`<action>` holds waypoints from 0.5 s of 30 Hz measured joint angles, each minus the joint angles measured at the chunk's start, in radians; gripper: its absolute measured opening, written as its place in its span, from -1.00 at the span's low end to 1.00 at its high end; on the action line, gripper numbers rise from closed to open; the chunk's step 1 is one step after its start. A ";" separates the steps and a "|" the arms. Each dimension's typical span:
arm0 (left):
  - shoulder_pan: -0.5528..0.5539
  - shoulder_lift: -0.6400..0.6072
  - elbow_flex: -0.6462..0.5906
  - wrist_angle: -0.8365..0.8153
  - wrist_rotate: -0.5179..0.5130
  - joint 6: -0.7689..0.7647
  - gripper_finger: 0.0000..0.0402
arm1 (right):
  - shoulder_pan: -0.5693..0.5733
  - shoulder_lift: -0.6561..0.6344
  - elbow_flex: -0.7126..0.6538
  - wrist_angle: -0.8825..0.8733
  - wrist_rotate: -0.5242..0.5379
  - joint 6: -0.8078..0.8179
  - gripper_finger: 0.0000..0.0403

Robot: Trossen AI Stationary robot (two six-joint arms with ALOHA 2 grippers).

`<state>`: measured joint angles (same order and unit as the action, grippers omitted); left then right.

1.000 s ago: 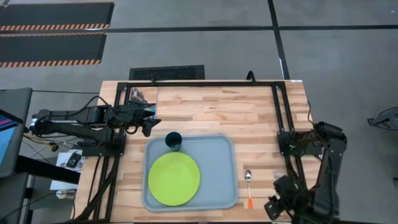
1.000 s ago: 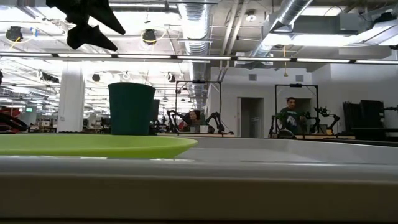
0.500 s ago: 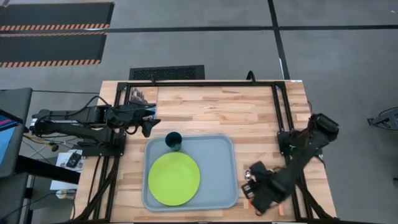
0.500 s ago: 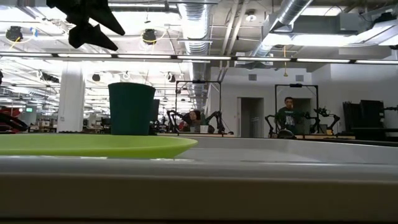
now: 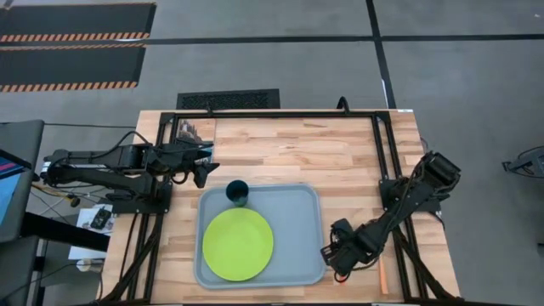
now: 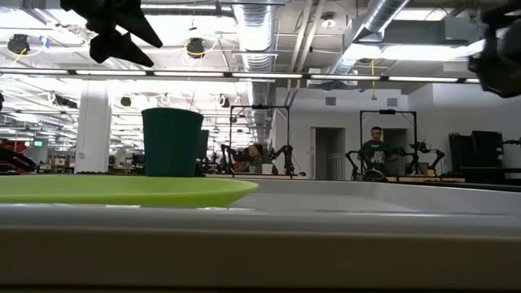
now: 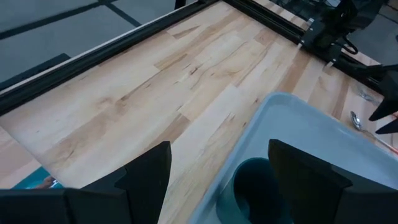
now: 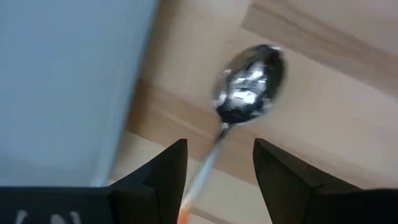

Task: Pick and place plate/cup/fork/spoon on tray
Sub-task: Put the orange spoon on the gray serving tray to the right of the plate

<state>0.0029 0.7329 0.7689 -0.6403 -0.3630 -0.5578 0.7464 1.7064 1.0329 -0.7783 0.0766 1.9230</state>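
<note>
Now the spoon pick-up: right claw (image 8: 214, 180) poised over the spoon (image 8: 249, 84), fingers apart and nothing held

Plate (image 5: 238, 244) and cup (image 5: 237, 191) already sit on the tray (image 5: 302, 212), the plate toward its near-left corner and the cup at its far edge, so the spoon looks to be the step in hand; what is likely the fork lies to the spoon's right. The spoon lies on the bare wood surface (image 5: 297, 149) just beside the tray's right rim, rounded silver bowl pointing to the far edge, thin neck running back between the claw's fingers to an orange-red handle. Next move, as I judge it, is to sink straight down and pinch that slim neck or handle, which lies flat and may slip. Left claw (image 7: 214, 171) waits released by the tray's far-left corner, above the cup
</note>
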 joint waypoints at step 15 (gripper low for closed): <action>0.000 0.000 0.000 0.000 -0.013 -0.016 0.28 | 0.035 -0.002 -0.112 0.179 0.001 0.060 0.05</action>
<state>0.0029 0.7330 0.7689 -0.6407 -0.3763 -0.5735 0.7814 1.7040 0.9209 -0.5997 0.0776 1.9833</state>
